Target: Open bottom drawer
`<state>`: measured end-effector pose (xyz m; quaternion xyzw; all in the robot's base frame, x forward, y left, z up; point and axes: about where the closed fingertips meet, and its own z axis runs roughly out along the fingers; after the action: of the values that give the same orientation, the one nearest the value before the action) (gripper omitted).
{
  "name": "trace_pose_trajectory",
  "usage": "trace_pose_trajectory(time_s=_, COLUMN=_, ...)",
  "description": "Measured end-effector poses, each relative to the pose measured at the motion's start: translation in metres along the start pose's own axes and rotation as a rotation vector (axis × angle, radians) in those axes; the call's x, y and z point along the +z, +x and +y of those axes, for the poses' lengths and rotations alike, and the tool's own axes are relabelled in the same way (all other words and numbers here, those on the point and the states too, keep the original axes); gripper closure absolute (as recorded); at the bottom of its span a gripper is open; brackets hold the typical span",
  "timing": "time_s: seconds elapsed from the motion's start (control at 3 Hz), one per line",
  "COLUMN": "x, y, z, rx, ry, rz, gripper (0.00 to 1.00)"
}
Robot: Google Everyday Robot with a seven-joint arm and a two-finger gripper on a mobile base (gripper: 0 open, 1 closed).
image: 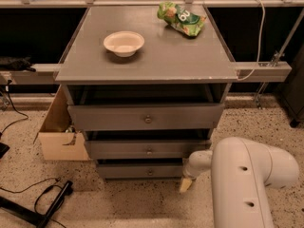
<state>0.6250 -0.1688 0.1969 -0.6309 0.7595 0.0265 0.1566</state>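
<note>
The grey cabinet has three drawers. The bottom drawer (140, 170) is the lowest and narrowest, with a small round knob (150, 172) at its centre. It stands out a little less than the middle drawer (142, 149) above it. My gripper (185, 184) hangs low at the end of the white arm (247, 184), in front of the bottom drawer's right end and near the floor. It is apart from the knob.
The top drawer (145, 117) sticks out furthest. A white bowl (124, 43) and a green snack bag (182, 18) lie on the cabinet top. A cardboard box (59, 132) stands left of the cabinet. Black cables and a stand (42, 205) lie on the speckled floor.
</note>
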Motion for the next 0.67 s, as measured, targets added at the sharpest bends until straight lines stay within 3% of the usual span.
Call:
trace_pose_trajectory(time_s=0.33, x=0.017, y=-0.002, z=-0.009, rx=-0.038, ry=0.047, rz=0.046, gripper=0.0)
trace_pose_trajectory(time_s=0.67, x=0.04, y=-0.001, z=-0.014, rx=-0.076, ry=0.059, rz=0.145, gripper=0.03)
